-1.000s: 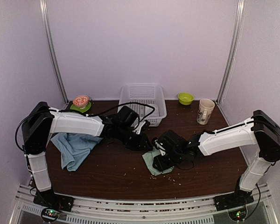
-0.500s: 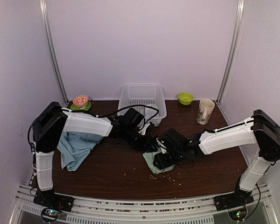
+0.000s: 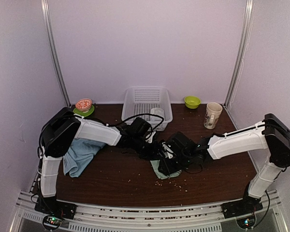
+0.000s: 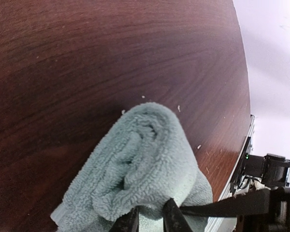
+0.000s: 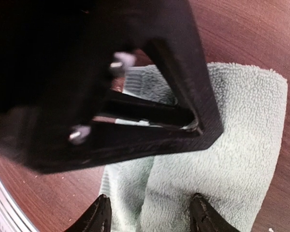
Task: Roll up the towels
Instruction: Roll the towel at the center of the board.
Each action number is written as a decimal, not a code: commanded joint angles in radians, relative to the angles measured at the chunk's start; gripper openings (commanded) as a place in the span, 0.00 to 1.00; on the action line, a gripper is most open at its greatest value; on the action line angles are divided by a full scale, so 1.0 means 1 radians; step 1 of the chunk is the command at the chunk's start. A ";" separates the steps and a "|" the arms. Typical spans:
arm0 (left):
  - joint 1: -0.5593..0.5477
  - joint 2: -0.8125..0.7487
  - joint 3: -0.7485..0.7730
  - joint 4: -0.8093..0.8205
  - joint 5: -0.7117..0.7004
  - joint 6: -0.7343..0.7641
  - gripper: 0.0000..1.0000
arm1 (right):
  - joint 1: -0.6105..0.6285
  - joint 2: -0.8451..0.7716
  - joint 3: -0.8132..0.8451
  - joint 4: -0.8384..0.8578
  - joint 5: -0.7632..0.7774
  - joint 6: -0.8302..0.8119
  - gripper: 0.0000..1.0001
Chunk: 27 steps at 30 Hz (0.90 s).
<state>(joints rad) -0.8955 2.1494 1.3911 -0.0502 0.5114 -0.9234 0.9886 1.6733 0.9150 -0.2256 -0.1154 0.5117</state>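
A pale green towel (image 3: 160,170) lies partly rolled at the middle of the table; its thick roll (image 4: 145,159) fills the left wrist view. My left gripper (image 4: 152,220) is shut on the far edge of that towel (image 5: 232,145), and its black body (image 5: 111,87) shows in the right wrist view. My right gripper (image 5: 151,215) stands open, its fingertips (image 5: 202,213) spread wide over the roll. Both grippers meet at the towel, left (image 3: 153,151) and right (image 3: 163,164). A large light blue towel (image 3: 79,153) lies crumpled at the left.
A white lattice basket (image 3: 147,96) stands at the back centre. A green bowl (image 3: 192,101) and a beige mug (image 3: 213,115) are at the back right; an orange bowl on a green plate (image 3: 83,105) is at the back left. Crumbs dot the tabletop (image 3: 125,181).
The left arm has shifted slightly right, lowering its gripper at the pale green towel. The right gripper's fingers have spread wider over the towel.
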 commanded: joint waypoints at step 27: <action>0.012 -0.117 -0.048 -0.026 -0.019 0.054 0.18 | 0.025 -0.024 -0.025 -0.129 0.077 -0.058 0.09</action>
<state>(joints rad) -0.8909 2.1174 1.3449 -0.0364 0.5018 -0.9283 1.0092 1.6405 0.9108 -0.3683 -0.0303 0.4423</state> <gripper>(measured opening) 0.171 0.089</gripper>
